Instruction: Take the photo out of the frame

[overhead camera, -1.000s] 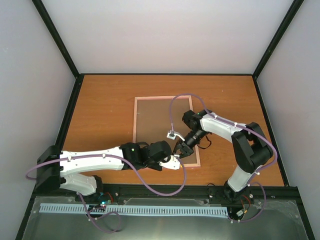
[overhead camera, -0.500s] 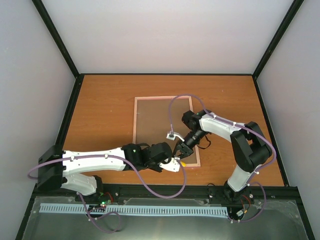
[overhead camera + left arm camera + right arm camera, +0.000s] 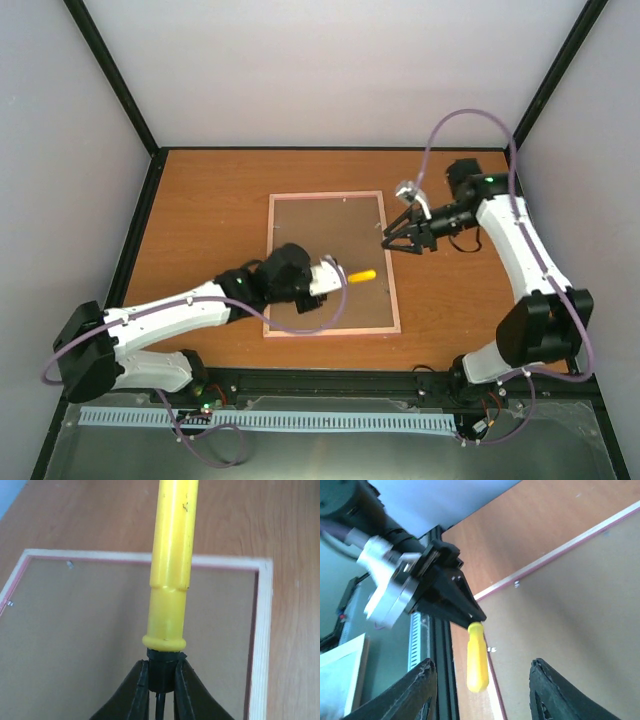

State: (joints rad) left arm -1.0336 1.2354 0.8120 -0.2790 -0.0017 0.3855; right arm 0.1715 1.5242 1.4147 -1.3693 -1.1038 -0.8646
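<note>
Plainly, this is early going. On the orange wooden table (image 3: 200, 220) the thin pale-pink rectangular frame (image 3: 326, 194) lies face-down at centre. Its flat brown backing board (image 3: 320, 240) is still in, so the photo is hidden beneath.

The left claw (image 3: 161, 677), reaching in from 8 o'clock, is clamped on the dark neck of a yellow-handled tool (image 3: 172, 555). The right claw (image 3: 393, 241), at the frame's 3 o'clock, gapes empty.

Next, I judge, the tool must turn aside the small metal tabs (image 3: 70, 564). Only the wrist views show those tabs clearly, and only the top view shows the whole frame.

Pale walls (image 3: 340, 70), orange wooden table (image 3: 210, 200)
</note>
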